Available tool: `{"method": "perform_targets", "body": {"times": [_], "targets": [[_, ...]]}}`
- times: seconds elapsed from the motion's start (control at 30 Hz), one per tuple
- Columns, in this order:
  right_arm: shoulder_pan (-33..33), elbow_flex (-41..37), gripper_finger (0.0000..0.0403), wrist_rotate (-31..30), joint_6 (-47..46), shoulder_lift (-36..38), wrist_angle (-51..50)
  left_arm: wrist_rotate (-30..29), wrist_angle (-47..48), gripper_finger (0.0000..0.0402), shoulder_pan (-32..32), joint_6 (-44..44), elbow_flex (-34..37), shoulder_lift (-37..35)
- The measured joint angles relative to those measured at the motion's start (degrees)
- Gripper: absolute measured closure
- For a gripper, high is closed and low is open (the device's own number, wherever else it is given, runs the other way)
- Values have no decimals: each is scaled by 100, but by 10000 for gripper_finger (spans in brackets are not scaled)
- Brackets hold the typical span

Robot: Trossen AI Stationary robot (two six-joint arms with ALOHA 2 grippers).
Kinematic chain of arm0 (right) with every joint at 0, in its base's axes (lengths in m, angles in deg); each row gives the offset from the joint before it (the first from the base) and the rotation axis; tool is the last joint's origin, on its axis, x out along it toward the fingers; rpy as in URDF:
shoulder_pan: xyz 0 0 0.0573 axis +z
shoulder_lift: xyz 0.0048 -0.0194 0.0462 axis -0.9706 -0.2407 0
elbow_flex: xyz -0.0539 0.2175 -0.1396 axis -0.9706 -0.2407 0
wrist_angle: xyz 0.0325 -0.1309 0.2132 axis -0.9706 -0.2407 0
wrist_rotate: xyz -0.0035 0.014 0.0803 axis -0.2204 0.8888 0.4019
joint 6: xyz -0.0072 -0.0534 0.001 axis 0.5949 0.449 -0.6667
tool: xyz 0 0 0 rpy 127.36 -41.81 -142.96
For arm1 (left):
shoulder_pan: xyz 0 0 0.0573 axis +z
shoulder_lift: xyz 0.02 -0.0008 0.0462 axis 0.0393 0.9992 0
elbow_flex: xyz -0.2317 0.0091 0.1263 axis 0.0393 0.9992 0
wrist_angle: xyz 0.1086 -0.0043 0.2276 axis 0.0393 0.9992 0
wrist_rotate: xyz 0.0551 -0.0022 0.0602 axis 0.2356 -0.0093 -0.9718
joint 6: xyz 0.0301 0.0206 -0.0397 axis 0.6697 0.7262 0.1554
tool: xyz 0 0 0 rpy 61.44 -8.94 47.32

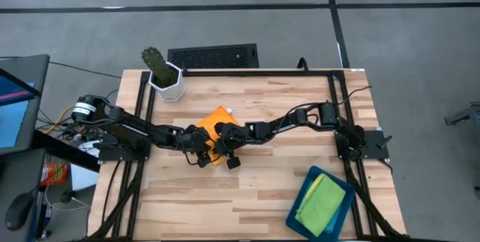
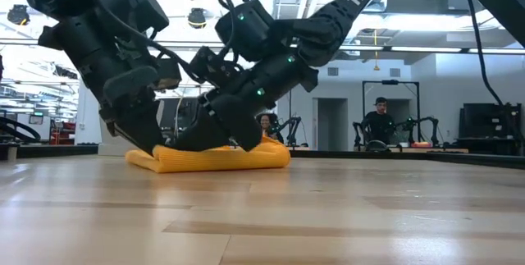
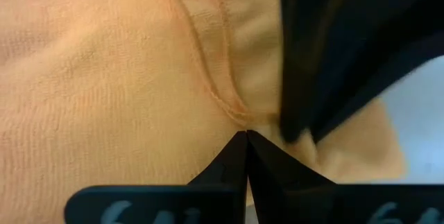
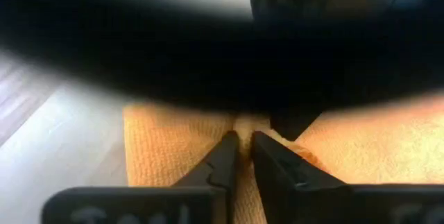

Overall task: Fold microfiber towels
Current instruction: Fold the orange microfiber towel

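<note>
An orange towel (image 1: 218,119) lies folded in the middle of the table, resting flat on the wood (image 2: 246,157). Both grippers meet over its near part. My left gripper (image 3: 246,137), reaching in from the table's left, is shut at a stitched hem of the cloth (image 2: 160,148). My right gripper (image 4: 241,141), reaching in from the right, stands close beside it, its fingers nearly together with orange cloth between them (image 2: 234,142). A light blue towel (image 1: 307,189) and a green towel (image 1: 322,206) lie in the tray. My left gripper pinches the orange towel where its stitched hem (image 3: 232,106) puckers into the fingertips. The fingers slant down from the table's left. The towel stays on the table. How many layers it has I cannot tell. My right gripper has a small ridge of the orange towel (image 4: 243,123) between its two fingertips. It slants down from the table's right. The towel lies on the table below it; the left arm's dark body hides the cloth beyond.
A dark teal tray (image 1: 346,194) sits at the near right corner. A cactus in a white pot (image 1: 165,77) stands at the far left, with a dark grille (image 1: 214,55) behind the far edge. Bare wood lies near and to the right of the towel.
</note>
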Motion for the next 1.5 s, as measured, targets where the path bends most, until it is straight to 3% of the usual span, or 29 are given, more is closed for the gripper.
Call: {"method": "perform_targets", "body": {"times": [0.17, 0.4, 0.57, 0.73, 0.83, 0.93, 1.13, 1.23, 1.37, 1.5], "targets": [[-30, 0, 305, 19, -27, -15, -20, 21, 232, 401, 0, -17, -2, -338], [-34, -2, 242, 14, -39, -15, 37, -5, 1343, 401, 2, -584, -13, -1546], [-64, 155, 205, -1, -40, -5, 152, 80, 1366, 401, -162, -912, -13, -2201], [-118, 528, 187, -244, -40, 22, -80, 81, 1224, 401, -324, -894, -13, -2320], [-219, 817, 188, -587, -96, 118, -891, 79, 1185, 401, -395, -888, -13, -2266], [-474, 995, 195, -431, -322, 429, -1710, 78, 975, 401, -462, -783, -13, -2246], [-1184, 990, 217, 907, -726, 1086, -3518, -69, -108, 401, -549, -21, -27, -2069], [-1383, 990, 232, 1434, -645, 1268, -4183, -119, -139, 401, -478, 269, -11, -1764], [-1344, 966, 256, 1503, -433, 1218, -4622, 390, -400, 401, -409, 377, -11, -1134], [-1146, 563, 278, 1477, -393, 1229, -3981, 522, -721, 401, -415, 308, -11, -620]]}}
